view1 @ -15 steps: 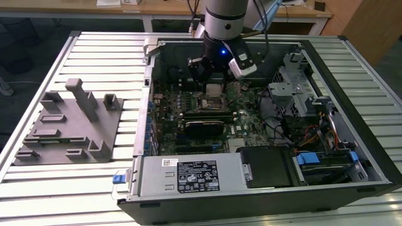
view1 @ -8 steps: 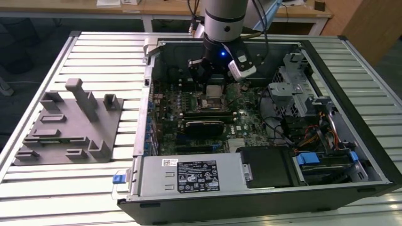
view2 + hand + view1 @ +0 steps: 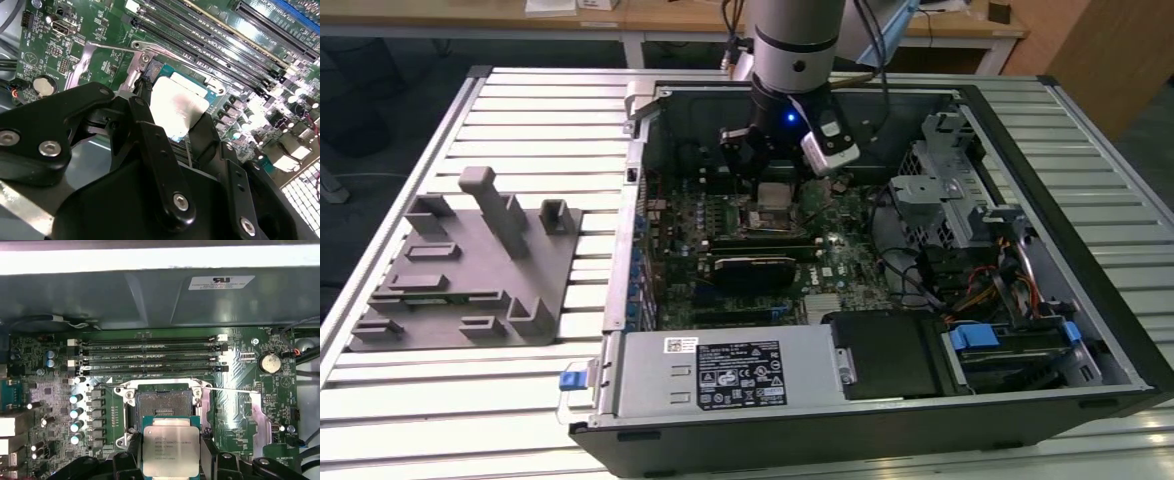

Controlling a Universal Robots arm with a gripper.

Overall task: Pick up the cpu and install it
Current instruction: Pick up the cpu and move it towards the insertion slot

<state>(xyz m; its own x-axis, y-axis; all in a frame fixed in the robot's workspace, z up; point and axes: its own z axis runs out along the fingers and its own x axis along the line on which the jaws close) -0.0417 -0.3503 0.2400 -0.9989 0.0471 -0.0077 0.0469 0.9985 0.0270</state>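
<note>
Exterior view: we see the arm reaching down into an open computer case (image 3: 854,440) lying on a slatted worktop (image 3: 520,110).
Tool: tool (image 3: 775,183) is low over the motherboard (image 3: 240,375), closed onto the cpu, fingers (image 3: 208,452) pressed against two opposite edges.
Cpu: cpu (image 3: 170,450) is flat in the grip with its silver top facing up. We also see it in the second wrist view (image 3: 177,107) and the exterior view (image 3: 775,193).
Cpu place: it is held just above the socket (image 3: 165,407) and is not seated. In the first wrist view the open socket shows past the chip's far edge. We cannot tell whether the chip touches the frame.
Socket: black square with a metal frame around it, next to the memory slots (image 3: 150,354).
Other board parts: a coin battery (image 3: 270,362) sits well off to one side of the socket.
Case front: a silver power supply (image 3: 720,375) sits at the near end.
Worktop extras: a grey fixture (image 3: 467,270) stands at the exterior view's left, well apart from the case.
</note>
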